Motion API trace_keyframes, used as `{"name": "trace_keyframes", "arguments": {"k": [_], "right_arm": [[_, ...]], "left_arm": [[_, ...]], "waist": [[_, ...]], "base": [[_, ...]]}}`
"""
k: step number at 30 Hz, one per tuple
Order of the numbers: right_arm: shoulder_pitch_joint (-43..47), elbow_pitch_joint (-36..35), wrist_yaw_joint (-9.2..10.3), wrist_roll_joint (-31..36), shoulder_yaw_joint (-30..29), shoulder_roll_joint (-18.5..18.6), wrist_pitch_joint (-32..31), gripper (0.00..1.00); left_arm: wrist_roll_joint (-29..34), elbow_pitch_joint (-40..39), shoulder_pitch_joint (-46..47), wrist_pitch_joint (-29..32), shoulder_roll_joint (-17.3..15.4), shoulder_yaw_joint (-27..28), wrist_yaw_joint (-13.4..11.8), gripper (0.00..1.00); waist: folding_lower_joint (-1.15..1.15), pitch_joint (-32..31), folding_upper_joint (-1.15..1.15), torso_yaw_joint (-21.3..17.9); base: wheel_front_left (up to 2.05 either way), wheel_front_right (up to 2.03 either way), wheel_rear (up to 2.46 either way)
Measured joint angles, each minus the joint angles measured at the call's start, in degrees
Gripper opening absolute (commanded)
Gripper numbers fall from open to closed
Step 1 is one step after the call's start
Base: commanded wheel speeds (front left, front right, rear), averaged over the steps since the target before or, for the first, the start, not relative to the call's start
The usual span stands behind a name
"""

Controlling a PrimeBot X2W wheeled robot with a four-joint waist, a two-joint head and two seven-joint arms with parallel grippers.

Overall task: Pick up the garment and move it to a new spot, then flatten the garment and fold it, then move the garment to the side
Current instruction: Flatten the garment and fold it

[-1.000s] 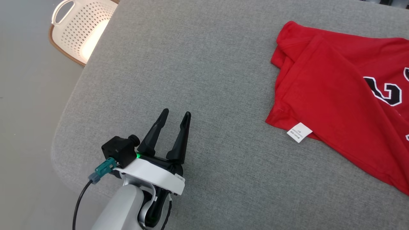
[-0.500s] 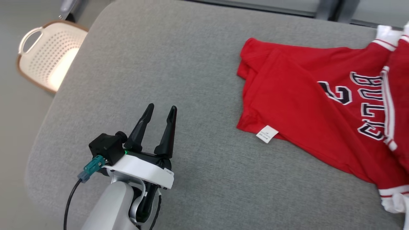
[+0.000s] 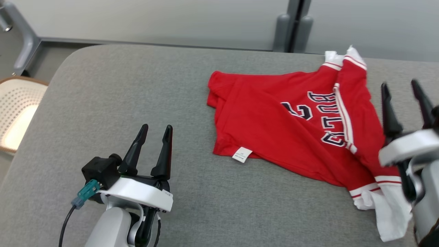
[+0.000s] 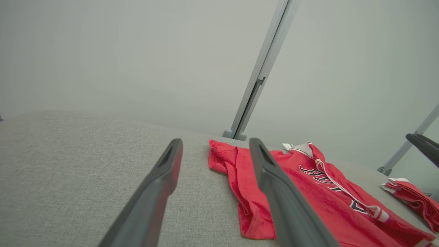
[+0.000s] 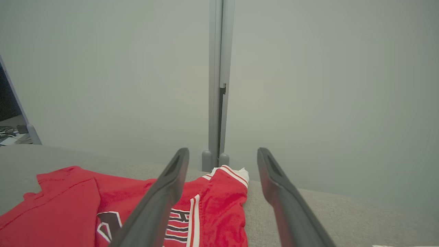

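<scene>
Both the left tool (image 3: 156,127) and the right tool (image 3: 399,84) stand spread and empty, gripping nothing. The red garment (image 3: 274,130) lies rumpled and partly doubled over on the grey desk (image 3: 120,89), ahead and to the right of the left tool, its far side just under the right tool. By that look, the flattening, folding and moving aside all seem left to do.

Head view looks down; wrist views low, forward; all share garment (image 3: 267,133).
</scene>
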State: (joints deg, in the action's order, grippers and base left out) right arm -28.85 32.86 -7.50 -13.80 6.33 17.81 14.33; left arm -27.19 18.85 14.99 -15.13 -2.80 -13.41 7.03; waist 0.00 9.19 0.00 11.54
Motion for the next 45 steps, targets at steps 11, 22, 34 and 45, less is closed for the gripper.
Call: {"name": "trace_keyframes", "arguments": {"k": [11,22,34,45], "right_arm": [[19.35,-11.45,0.0,3.23,-4.72,-9.75,0.57,1.0],[22.47,-16.37,0.0,9.49,-3.63,-11.04,0.58,1.0],[30.39,-17.59,0.0,13.08,-8.02,-12.92,0.53,1.0],[25.24,-14.03,0.0,19.61,-7.38,-13.28,-0.8,1.0]], "left_arm": [[0.79,-0.22,-1.81,0.0,0.01,2.34,0.11,1.0],[0.88,0.15,-1.81,0.0,0.0,2.16,0.23,1.0],[0.74,0.47,-1.92,0.01,0.01,1.51,0.23,1.0],[0.75,0.76,-1.76,0.0,0.01,-0.08,0.24,1.0]], "waist": [[0.0,-1.37,0.0,-5.1],[0.0,-0.28,0.0,-6.27],[0.0,-0.35,0.0,-7.28],[0.0,0.4,0.0,-7.44]], "base": [[0.0,0.0,0.0],[0.0,0.0,0.0],[0.0,0.0,0.0],[0.0,0.0,0.0]]}}
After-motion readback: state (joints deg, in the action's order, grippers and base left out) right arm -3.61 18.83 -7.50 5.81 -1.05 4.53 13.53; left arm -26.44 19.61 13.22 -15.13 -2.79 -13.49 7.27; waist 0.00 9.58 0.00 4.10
